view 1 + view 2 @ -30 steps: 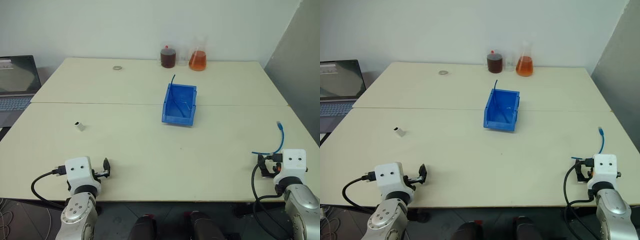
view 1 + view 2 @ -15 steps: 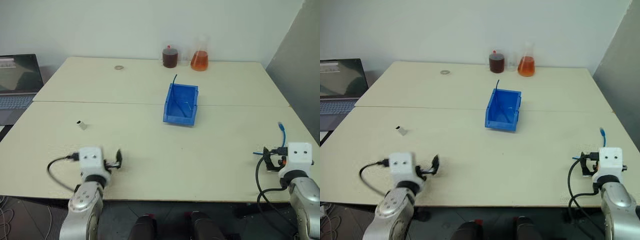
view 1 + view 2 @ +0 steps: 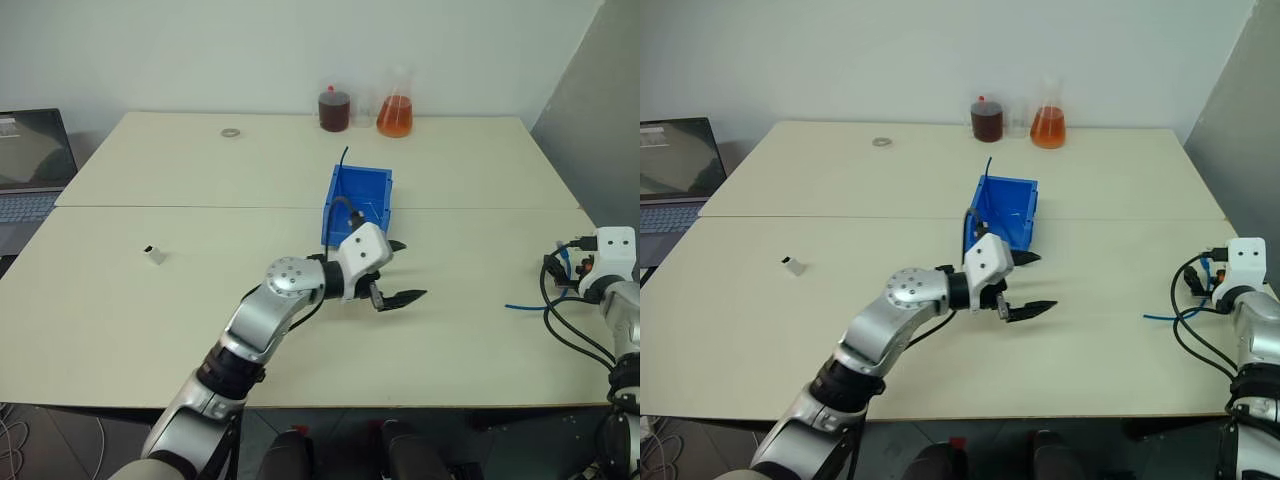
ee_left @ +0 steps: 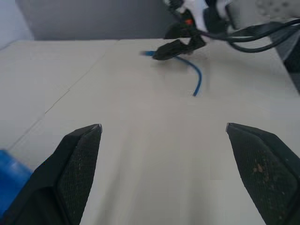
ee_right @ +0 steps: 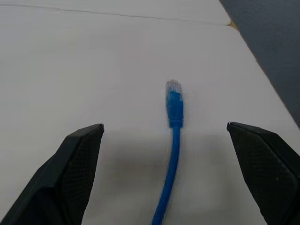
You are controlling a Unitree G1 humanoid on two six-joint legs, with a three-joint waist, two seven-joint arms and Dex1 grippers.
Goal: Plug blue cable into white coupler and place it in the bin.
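Cable (image 5: 171,140) lies loose on the table's (image 3: 200,190) right edge, beside the right gripper (image 5: 164,187), whose jaws stand released around it. Its long axis runs away from that gripper, plug (image 5: 173,87) pointing toward the far edge. The left gripper (image 3: 398,272), jaws spread and empty, hangs near the bin (image 3: 358,205), well apart from the coupler (image 3: 153,253) (far left). Risk: a careless close could pinch the cord behind the plug, or nudge it off the edge.

Head stereo pair looks forward and down over the table (image 3: 150,320), both sharing the bin (image 3: 358,205). Left wrist view runs low across the tabletop; right wrist view sits close above the blue cable (image 5: 171,136)
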